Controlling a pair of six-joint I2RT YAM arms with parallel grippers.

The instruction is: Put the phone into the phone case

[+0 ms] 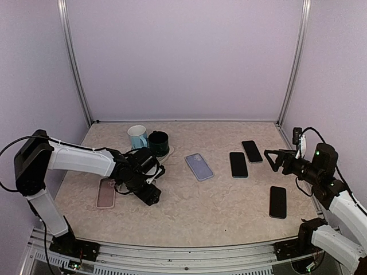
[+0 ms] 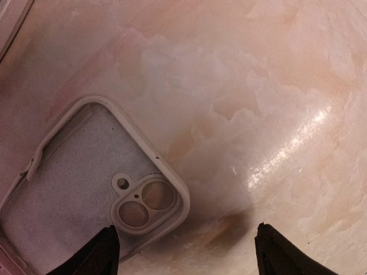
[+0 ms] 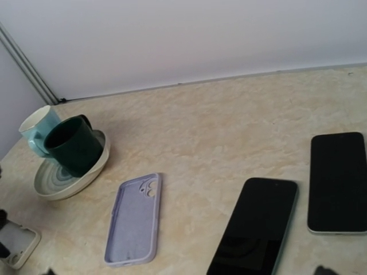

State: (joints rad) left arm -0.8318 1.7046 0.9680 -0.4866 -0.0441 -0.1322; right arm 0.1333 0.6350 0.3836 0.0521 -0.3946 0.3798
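Top external: dark mug [image 1: 159,141], plate [image 1: 168,153] beyond left arm [image 1: 80,159]; phones [image 1: 238,164] far right.

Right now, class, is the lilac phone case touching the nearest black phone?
Apart. The right wrist view shows bare table between the lilac phone case and the nearest black phone.

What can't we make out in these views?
- Left wrist: pale pink phone case runs off the bottom-left edge.
- Right wrist: middle black phone cut by the bottom edge; nearest black phone out of frame.
- Top: plate mostly hidden by dark green mug and left arm.
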